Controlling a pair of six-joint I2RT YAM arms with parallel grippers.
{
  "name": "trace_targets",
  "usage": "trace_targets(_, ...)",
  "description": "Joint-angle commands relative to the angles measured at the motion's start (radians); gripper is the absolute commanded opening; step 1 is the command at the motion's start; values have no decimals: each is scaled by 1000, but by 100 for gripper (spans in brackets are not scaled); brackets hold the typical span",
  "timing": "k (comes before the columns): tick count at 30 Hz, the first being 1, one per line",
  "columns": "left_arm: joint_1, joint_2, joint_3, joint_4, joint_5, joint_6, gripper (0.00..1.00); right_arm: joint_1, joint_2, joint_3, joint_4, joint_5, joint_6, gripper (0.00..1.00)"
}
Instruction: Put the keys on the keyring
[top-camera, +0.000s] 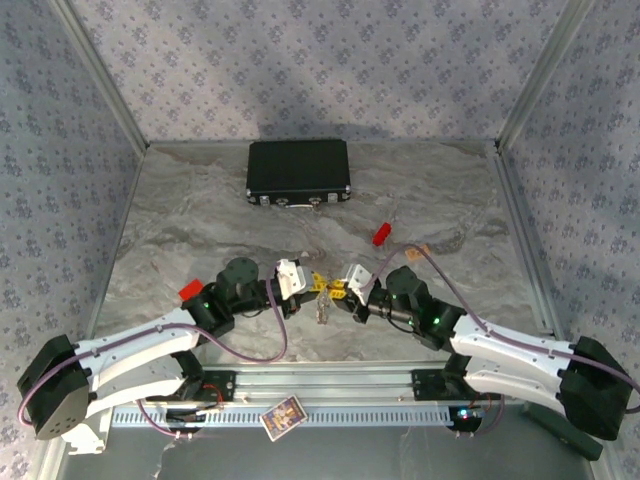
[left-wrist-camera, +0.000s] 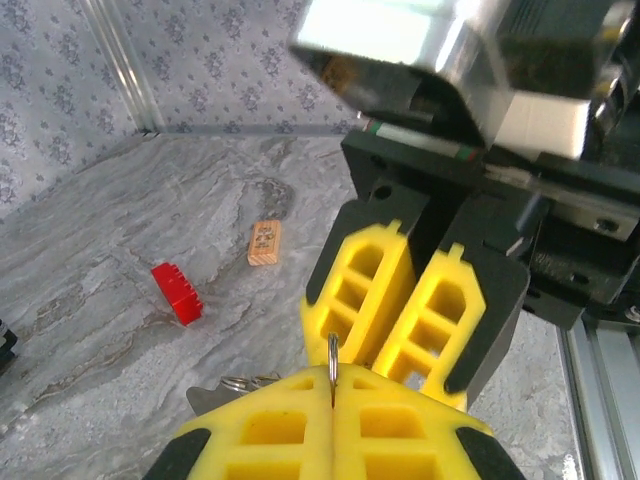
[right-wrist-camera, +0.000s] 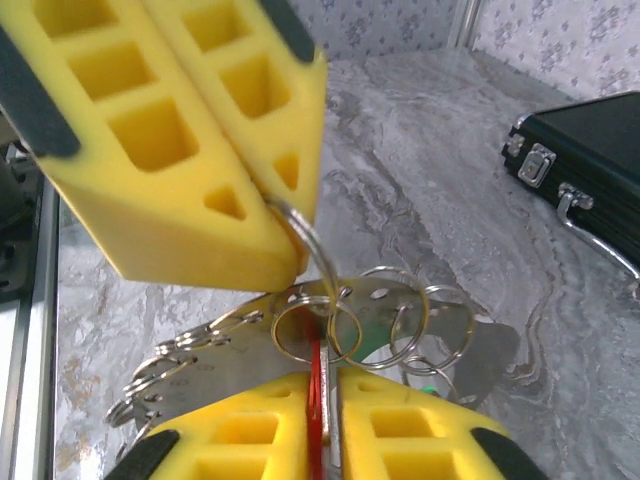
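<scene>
My left gripper (top-camera: 305, 283) and right gripper (top-camera: 345, 290) meet tip to tip over the middle of the table. The left gripper (left-wrist-camera: 333, 378) is shut on the thin silver keyring (left-wrist-camera: 333, 350), seen edge-on between its yellow pads. That keyring (right-wrist-camera: 320, 250) curves down from the left gripper's fingers (right-wrist-camera: 200, 200) into a bunch of rings on a holed metal plate (right-wrist-camera: 230, 350). The right gripper (right-wrist-camera: 322, 385) is closing on a red key (right-wrist-camera: 316, 400), its head a thin sliver between the pads. A bit of green (right-wrist-camera: 432, 388) peeks out under the rings. The bunch (top-camera: 322, 310) dangles between the grippers.
A black case (top-camera: 298, 172) lies at the back of the table. A small red piece (top-camera: 381, 233) and a tan bit (top-camera: 418, 250) lie right of centre. Another red item (top-camera: 190, 290) sits by the left arm. A card (top-camera: 282, 415) rests on the front rail.
</scene>
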Motion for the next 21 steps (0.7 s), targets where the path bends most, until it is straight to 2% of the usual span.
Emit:
trace_targets(1,-7,-15,-1,54,-13,-4,0,7,-43,2,1,39,10,10)
trace_targets(7,-5,-16,4,37,-11,8,0,7,-73,24,-52,47,9,5)
trace_targets(21,-6,-9,15,26,-4,18,0,9,-71,57,-101,37,-16,5)
